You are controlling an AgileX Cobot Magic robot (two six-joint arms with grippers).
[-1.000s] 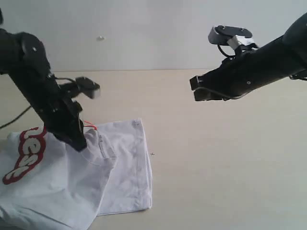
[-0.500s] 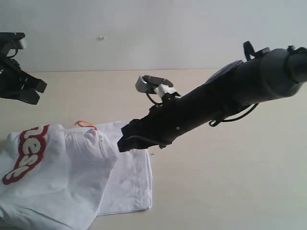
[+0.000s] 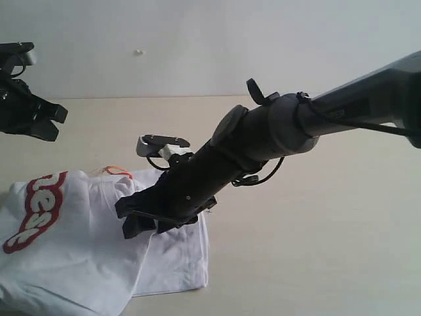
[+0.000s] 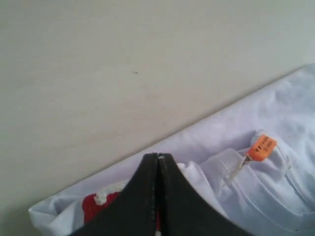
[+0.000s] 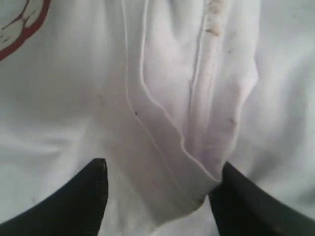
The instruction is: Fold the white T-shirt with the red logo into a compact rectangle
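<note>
White short-sleeved cotton T-shirt (image 3: 79, 263), part-folded, is straddled at a hemmed fold by the open right end effector (image 5: 162, 169), so a pinch is judged next; the left end effector (image 4: 158, 160) is shut and empty.

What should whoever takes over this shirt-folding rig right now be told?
Left pincer: shut, nothing in it, off to the left, clear of the cloth.
Right pincer: open, down at the white T-shirt, fingers straddling a stitched fold; nothing gripped yet.
Shirt lies on the table, crumpled, one layer over another, red logo facing up at its left end, orange neck tag showing.
Done: a partial fold only. Left: close on the fold, finish a compact rectangle.
</note>
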